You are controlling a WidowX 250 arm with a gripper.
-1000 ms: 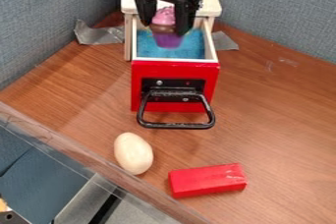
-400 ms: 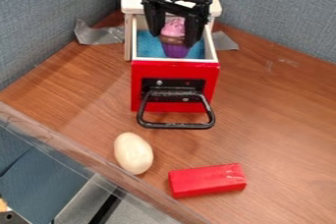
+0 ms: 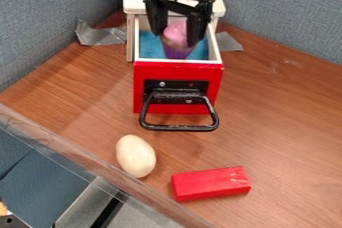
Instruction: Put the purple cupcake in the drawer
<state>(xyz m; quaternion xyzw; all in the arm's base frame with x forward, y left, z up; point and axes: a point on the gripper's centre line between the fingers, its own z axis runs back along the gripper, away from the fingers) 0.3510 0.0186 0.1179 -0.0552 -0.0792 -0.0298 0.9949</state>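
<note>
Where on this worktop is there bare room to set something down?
The wood right of the drawer, above the red block, is bare, as is a smaller patch left of the drawer, above the egg. Crowded: the drawer's inside, with the cupcake between the gripper's fingers.

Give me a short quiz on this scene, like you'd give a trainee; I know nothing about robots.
1. Fill in the missing word: The lining inside the open drawer is ______.

2. Multiple choice: Which thing lies on the wooden table near the red block?
A) A banana
B) A pale egg
C) A spoon

3. True or false: The black gripper is at the pink-topped purple cupcake, not at the egg.

Key: 1. blue; 2. B; 3. true
</note>
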